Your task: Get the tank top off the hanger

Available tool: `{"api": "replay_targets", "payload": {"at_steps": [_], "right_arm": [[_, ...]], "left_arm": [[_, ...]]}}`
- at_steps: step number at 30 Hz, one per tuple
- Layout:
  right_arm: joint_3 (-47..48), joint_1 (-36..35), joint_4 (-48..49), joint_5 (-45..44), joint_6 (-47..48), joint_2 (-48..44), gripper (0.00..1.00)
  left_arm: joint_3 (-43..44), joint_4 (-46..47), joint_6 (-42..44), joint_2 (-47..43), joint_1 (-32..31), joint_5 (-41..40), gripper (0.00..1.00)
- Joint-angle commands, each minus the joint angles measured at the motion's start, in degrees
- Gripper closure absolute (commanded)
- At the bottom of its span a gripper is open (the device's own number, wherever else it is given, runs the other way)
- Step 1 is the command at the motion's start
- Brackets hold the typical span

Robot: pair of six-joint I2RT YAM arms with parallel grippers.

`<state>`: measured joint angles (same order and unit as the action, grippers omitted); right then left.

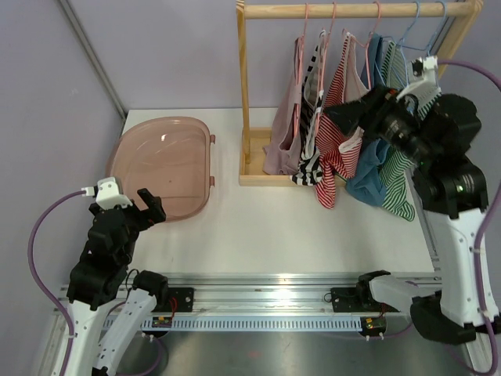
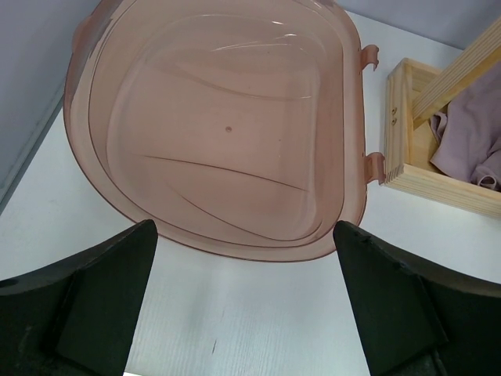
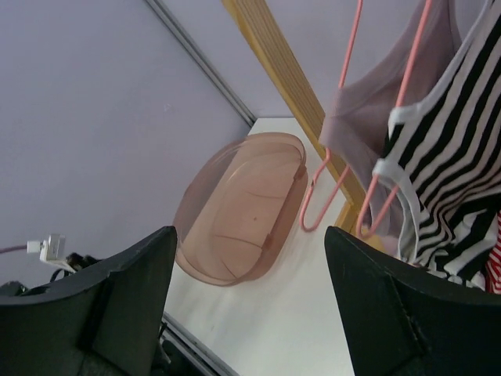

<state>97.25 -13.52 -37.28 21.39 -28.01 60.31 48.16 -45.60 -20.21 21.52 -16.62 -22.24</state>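
Several tank tops hang on hangers from a wooden rack (image 1: 354, 9): a mauve one (image 1: 286, 133), a black-and-white striped one (image 1: 311, 149), a red-and-white striped one (image 1: 338, 125), a blue one (image 1: 366, 168) and a green-and-white striped one (image 1: 401, 168). My right gripper (image 1: 344, 116) is raised in front of the red striped and blue tops, open and empty. In the right wrist view (image 3: 249, 235) the mauve top (image 3: 368, 117) and black-and-white top (image 3: 454, 157) hang on pink hangers (image 3: 333, 180) to the upper right. My left gripper (image 1: 149, 205) is open and empty, well above the table.
A pink translucent basin (image 1: 164, 164) lies empty at the table's left, just ahead of the left gripper (image 2: 244, 235); it also shows in the left wrist view (image 2: 227, 125) and the right wrist view (image 3: 235, 204). The rack's wooden base (image 2: 423, 133) stands right of it.
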Motion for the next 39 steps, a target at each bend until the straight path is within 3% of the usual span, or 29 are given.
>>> {"api": "replay_targets", "payload": {"at_steps": [1,8,12,21,26,34,36,39], "right_arm": [[7.8,-0.3,3.1,1.6,-0.9,9.0,0.17],[27.1,-3.9,-3.8,-8.9,3.1,25.4,0.27],[40.6,-7.3,-10.8,-19.3,7.4,34.4,0.3],[57.3,-14.3,-15.6,-38.5,15.7,52.2,0.4],[57.5,-14.9,-12.7,-43.1,17.5,54.2,0.51],[58.0,-15.0,-11.3,-44.1,19.6,54.6,0.83],[57.9,-15.0,-11.2,-44.1,19.8,54.4,0.84],[57.8,-15.0,-10.8,-44.4,20.4,54.2,0.93]], "left_arm": [[-0.5,3.6,0.1,0.5,-0.3,0.8,0.01],[-0.6,3.7,0.3,1.2,-0.3,1.7,0.01],[-0.6,3.7,0.2,1.1,-0.3,1.5,0.01],[-0.7,3.8,0.3,1.2,-0.3,1.9,0.01],[-0.7,4.0,0.3,1.4,-0.3,2.5,0.01],[-0.9,4.4,0.7,1.9,-0.3,3.7,0.01],[-0.9,4.4,0.7,2.0,-0.3,4.0,0.01],[-0.9,4.5,0.8,2.4,-0.3,4.3,0.01]]}}
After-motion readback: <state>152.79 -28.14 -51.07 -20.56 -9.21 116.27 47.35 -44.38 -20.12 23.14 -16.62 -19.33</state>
